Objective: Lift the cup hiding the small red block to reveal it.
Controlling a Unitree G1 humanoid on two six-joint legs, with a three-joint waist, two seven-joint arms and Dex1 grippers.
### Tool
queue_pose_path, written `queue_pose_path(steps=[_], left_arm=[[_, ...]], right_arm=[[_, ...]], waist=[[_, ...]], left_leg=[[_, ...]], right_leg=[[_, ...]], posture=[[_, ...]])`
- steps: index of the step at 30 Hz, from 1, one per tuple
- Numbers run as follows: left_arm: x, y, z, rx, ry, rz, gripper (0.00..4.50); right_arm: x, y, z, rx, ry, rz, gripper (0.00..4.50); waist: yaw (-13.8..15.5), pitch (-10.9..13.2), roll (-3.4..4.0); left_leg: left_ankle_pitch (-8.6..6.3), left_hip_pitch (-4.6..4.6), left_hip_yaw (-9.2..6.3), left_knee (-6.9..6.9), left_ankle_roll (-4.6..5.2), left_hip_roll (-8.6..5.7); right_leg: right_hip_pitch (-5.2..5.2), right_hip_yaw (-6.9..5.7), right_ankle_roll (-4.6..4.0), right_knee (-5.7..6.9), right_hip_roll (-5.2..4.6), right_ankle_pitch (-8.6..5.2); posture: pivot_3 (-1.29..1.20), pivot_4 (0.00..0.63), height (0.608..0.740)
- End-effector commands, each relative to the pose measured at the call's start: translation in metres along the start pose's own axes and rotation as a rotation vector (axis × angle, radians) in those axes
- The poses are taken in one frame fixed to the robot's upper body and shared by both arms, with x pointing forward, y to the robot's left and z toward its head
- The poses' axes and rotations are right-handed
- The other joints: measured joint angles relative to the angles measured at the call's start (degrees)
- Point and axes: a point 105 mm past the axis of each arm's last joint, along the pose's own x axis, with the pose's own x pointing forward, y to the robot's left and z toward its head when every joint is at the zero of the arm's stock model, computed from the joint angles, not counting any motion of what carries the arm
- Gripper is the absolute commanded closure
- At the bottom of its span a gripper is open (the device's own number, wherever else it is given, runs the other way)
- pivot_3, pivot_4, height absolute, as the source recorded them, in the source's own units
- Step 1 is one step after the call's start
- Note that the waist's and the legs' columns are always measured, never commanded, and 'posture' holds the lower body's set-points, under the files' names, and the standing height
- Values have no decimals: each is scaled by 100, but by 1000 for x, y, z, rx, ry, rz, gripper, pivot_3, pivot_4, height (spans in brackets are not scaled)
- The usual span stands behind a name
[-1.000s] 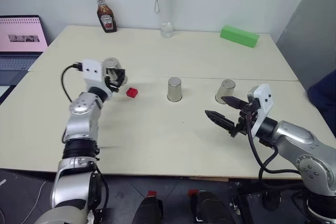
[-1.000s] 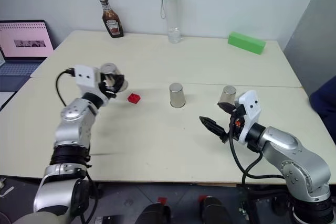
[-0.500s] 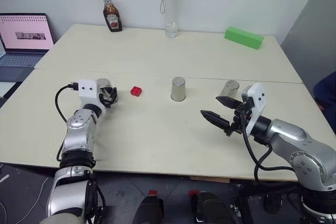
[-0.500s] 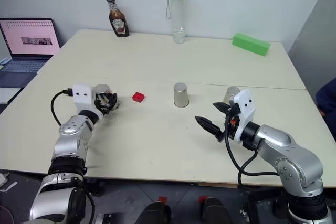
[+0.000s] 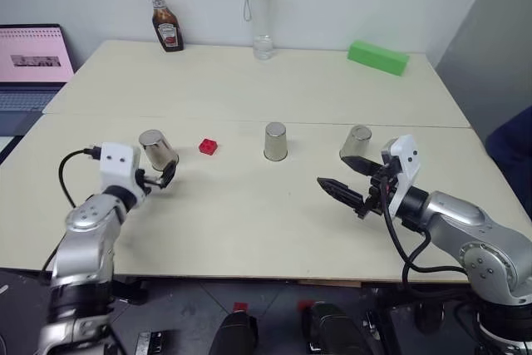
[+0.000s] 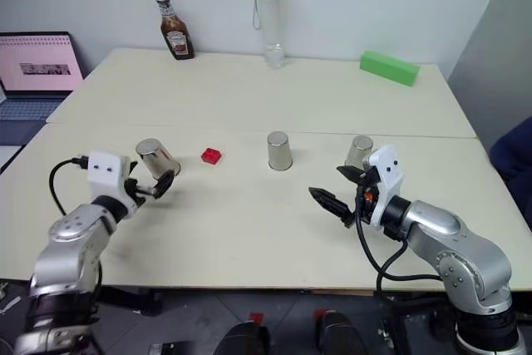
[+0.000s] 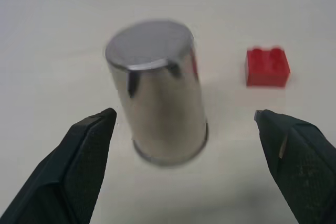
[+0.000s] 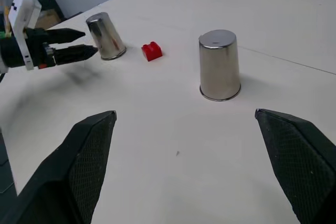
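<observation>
cup (image 5: pixel 157 150) freed, beside small red block (image 5: pixel 209 147) | left claw (image 5: pixel 158 179) apart | right claw (image 5: pixel 342 184) apart

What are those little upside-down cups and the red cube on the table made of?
The cups look like polished metal, probably steel: silvery, with mirror-like reflections on their sides. The red block looks like moulded plastic: uniform bright colour, matte, with two studs on top like a toy brick. I can't be certain from looks alone.

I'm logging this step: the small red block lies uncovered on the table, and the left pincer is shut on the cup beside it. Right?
Not quite. The small red block does lie uncovered on the table, but the left pincer is open: in the left wrist view its fingers stand apart from the cup, which stands upside down on the table beside the block.
</observation>
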Motion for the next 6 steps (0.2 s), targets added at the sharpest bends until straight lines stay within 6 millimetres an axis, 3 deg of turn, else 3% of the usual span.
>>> queue_pose_path(steps=[1, 6], left_arm=[[-27, -24, 37, 15, -27, -189, 9], [-36, -37, 66, 16, -63, -280, 9]], right_arm=[[2, 3, 8, -18, -35, 36, 0], [4, 0, 10, -22, -36, 47, 0]], waist=[[20, 1, 1], [99, 3, 5]], left_leg=[[0, 1, 3, 1, 0, -1], [4, 4, 10, 19, 3, -2]], right_leg=[[0, 3, 18, 0, -1, -11], [16, -10, -2, -1, -12, -27]], posture=[[0, 150, 740], [0, 150, 740]])
